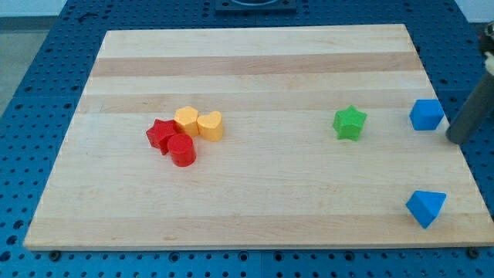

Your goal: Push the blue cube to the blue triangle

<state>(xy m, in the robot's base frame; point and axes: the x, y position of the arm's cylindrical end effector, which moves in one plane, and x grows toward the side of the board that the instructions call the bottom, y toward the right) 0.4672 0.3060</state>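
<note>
Camera view, blue cube [426, 114]: sits near the view's right edge of the counter [255, 201], upper right area, well apart from the other blocks except the green star.
Camera view, blue triangle [425, 207]: lies below the cube toward the view's bottom, near the right edge; a bare strip of wood separates the 2.
Camera view, tool: a straight dark rod with no jaws, so nothing opens, closes or clamps; its tip [455, 140] stands just beside the cube, at the cube's lower right, and contact cannot be told.
Handling of the cube: it looks like a small, light, rigid plastic block with flat faces; it probably slides easily on the smooth wood and may spin if struck off centre.
Where to press: judging by the layout, the face toward the view's top, near its middle, sends it down toward the triangle.
Counter: pale planked wood, smooth, with visible grain.
Other blocks: green star [350, 122] left of the cube; 2 yellow blocks [198, 123] and 2 red blocks [171, 141] clustered, touching, at the view's left.
Surround: blue perforated base [31, 116].
</note>
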